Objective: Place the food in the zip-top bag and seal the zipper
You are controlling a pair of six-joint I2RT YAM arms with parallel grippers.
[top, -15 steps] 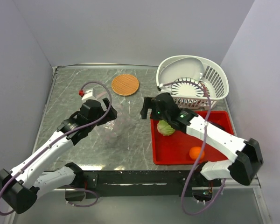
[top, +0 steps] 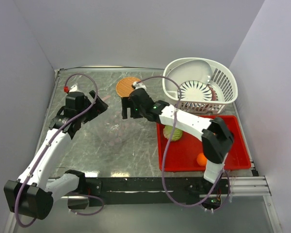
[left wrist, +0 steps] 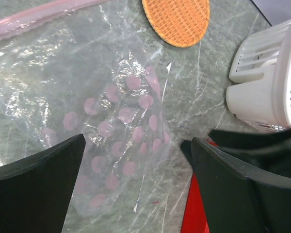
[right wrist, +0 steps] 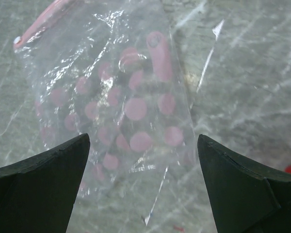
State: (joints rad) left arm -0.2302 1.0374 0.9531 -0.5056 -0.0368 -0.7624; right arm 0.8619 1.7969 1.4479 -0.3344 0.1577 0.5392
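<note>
Though glossy, veined tabletop (top: 136, 155) between lilac walls (top: 136, 34).

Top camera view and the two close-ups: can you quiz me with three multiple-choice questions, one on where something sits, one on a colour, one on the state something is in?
1. Where is the green cabbage ball?
A. in the white basket
B. in the red tray
C. inside the clear bag

2. What colour are the dots on the clear bag?
A. pink
B. blue
C. green

3. The left gripper and right gripper are:
A. both open, holding nothing
B. both shut on the bag
C. both shut and empty

Answers: B, the ball lies on the tray's red floor; A, both close-ups show pink dots; A, each close-up shows fingers spread wide above the bag, gripping nothing.
</note>
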